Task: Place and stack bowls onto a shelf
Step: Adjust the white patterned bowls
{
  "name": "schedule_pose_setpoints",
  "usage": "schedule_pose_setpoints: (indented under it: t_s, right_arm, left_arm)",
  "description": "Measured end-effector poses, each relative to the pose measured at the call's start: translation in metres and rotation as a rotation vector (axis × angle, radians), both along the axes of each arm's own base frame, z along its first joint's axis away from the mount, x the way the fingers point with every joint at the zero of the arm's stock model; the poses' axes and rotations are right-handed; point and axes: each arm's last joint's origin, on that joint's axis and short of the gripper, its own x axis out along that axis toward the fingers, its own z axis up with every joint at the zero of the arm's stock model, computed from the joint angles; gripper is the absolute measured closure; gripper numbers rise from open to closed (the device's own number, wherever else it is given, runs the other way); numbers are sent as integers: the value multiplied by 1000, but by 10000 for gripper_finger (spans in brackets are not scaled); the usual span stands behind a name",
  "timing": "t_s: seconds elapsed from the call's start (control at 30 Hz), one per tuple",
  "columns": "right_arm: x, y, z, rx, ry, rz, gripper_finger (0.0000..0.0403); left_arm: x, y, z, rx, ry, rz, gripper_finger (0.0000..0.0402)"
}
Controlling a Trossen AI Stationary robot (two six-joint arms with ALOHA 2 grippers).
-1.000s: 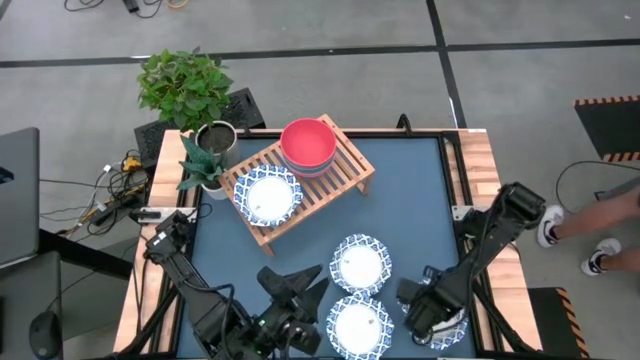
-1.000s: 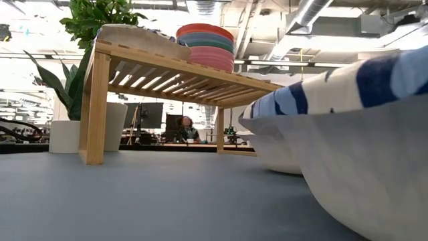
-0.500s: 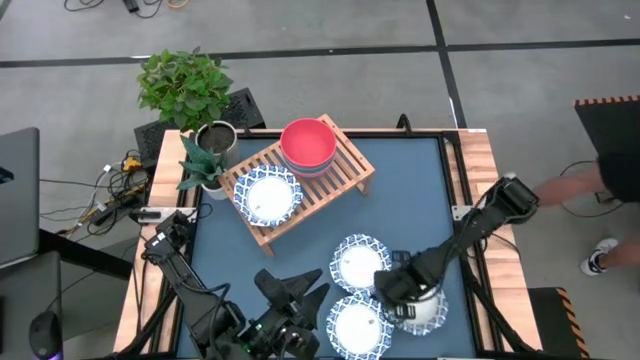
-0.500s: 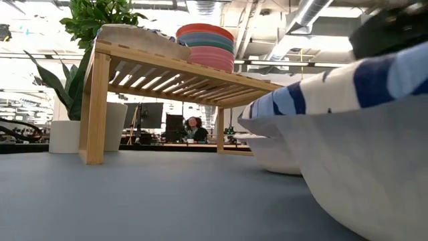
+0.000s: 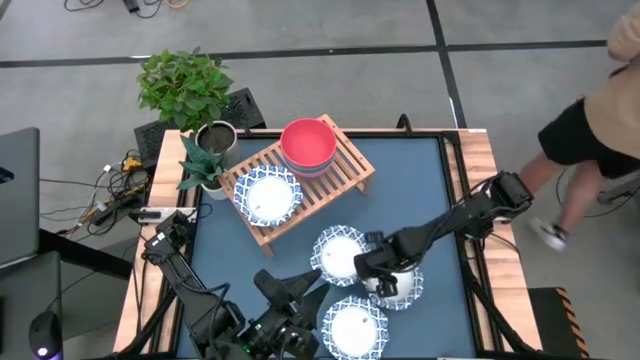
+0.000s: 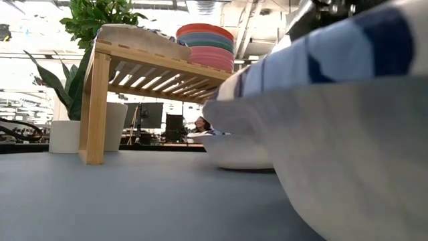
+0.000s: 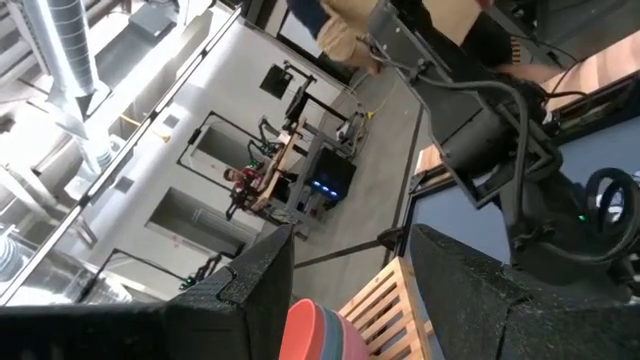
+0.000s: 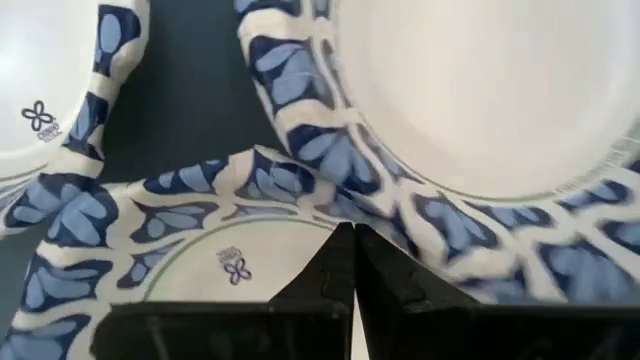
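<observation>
Grey floor [image 5: 330, 25] with dark seams, potted plant [image 5: 185, 85] (leafy) beside the table, ceiling ducts [image 6: 314, 13] overhead

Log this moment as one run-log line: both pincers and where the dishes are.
right pincer: shut, empty, pushing white dish | left pincer: open, idle at near edge | shelf: bowl stack, one dish

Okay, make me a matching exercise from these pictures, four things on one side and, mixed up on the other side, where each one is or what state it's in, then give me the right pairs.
Things
1. stack of plain bowls
2. patterned dish on the shelf
3. right end effector
4. left end effector

Places or states
A. shut and empty, against a patterned dish on the table
B. open, holding nothing, at the table's near edge
C. on the shelf, red bowl on top
D. on the shelf's end nearer the plants

Pairs: 1-C, 2-D, 3-A, 4-B
</observation>
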Motion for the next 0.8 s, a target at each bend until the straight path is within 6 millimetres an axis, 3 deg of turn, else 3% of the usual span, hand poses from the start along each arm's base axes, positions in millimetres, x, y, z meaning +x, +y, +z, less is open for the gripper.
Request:
schedule_pose_setpoints:
  t_s: [0.13, 0.37, 0.57, 0.8]
  right_arm:
    - [-4, 10, 24, 7, 13, -11, 374]
    - [-6, 52, 58, 151, -209, 66, 380]
    - [1, 80, 38, 201, -238, 92, 377]
    - [18, 83, 12, 343, -157, 185, 379]
  left_arm:
    - [0, 0, 0, -4, -4, 0, 214]
    - [0, 0, 0, -48, -48, 0, 214]
    - [0, 0, 0, -65, -65, 0, 214]
    - [1, 2, 0, -73, -73, 5, 214]
